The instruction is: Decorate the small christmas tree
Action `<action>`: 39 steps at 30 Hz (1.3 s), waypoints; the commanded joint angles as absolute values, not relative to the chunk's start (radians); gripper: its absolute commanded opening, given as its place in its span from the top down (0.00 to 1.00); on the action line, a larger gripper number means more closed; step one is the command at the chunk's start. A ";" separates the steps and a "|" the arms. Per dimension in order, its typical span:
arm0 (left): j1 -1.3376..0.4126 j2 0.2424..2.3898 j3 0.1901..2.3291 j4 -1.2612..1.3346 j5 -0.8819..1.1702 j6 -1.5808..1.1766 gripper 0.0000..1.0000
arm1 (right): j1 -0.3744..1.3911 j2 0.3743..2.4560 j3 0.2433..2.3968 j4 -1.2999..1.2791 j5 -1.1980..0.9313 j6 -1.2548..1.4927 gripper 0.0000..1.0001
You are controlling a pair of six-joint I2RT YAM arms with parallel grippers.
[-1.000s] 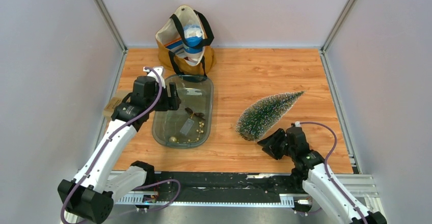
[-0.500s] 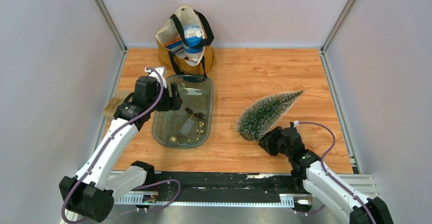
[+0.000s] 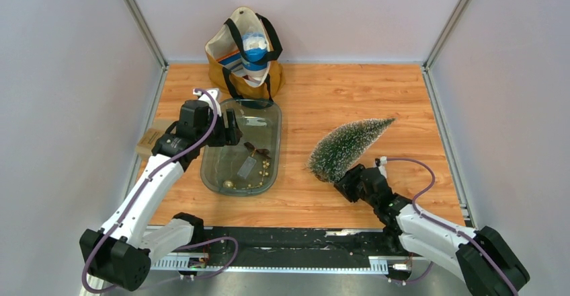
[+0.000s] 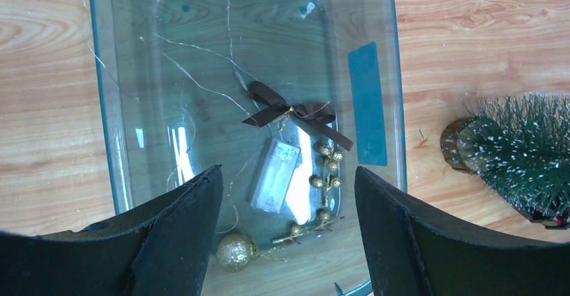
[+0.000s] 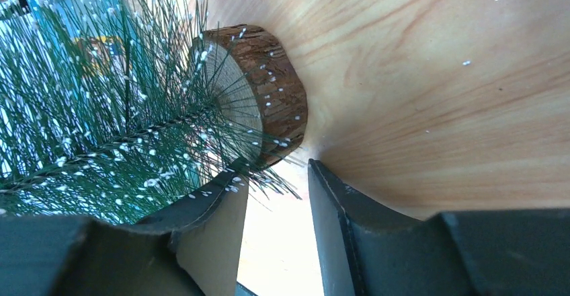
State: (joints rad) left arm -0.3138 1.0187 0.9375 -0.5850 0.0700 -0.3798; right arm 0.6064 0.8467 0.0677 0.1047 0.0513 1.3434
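Top external, small christmas tree [image 3: 346, 146], tip far-right

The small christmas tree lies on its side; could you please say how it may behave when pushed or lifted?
The small christmas tree looks bristly and airy, so it is probably light. Its needles would likely flex when squeezed; the wooden base seems the stiffer hold. Cone-shaped, it may roll in an arc if pushed.

L wrist view: small christmas tree [image 4: 524, 155] cut off at right edge (tray [image 4: 106, 148] at bottom edge too). Top view: bag [image 3: 218, 74] contents too small to ID.
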 commanded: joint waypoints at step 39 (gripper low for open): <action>-0.318 1.083 0.931 -0.546 0.087 -0.336 0.20 | 0.709 0.927 0.187 0.079 0.456 1.424 0.32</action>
State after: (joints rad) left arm -0.3138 1.0763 0.9363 -0.5709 0.0959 -0.3687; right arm 0.7044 1.0508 0.2001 0.2726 0.3557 1.4612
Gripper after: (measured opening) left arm 0.796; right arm 0.668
